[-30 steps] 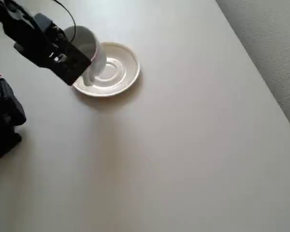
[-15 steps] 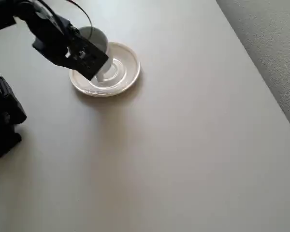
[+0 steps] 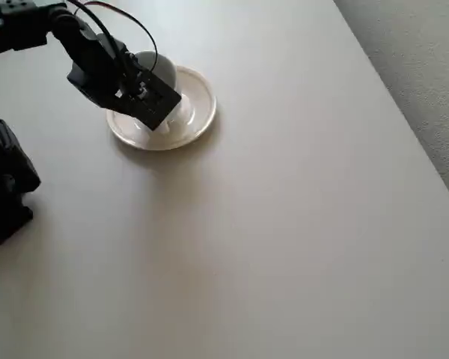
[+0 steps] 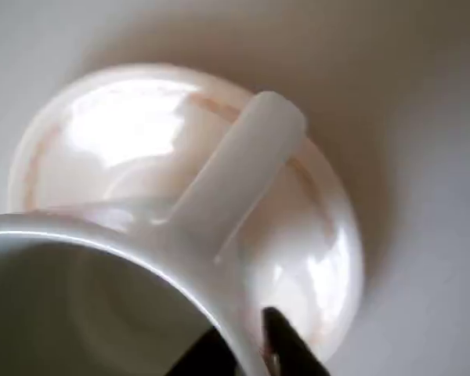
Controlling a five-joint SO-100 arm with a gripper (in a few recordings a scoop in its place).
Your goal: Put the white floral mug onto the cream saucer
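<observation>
The gripper is closed on the white floral mug, clamping its wall at the rim: in the wrist view one dark finger sits against the outside of the wall just right of the handle root, with a second dark part inside the rim. In the overhead view the black arm reaches in from the upper left and covers most of the mug, leaving the rounded upper edge exposed. The mug is positioned over the cream saucer, within the saucer's outline; whether its base is touching the saucer surface cannot be determined. In the wrist view the mug opening fills the lower left, and the handle extends up and to the right across the glossy saucer beneath it. The saucer rests flat on the pale tabletop, in the upper left region of the overhead view. A textured grey surface borders the tabletop along its right edge.
</observation>
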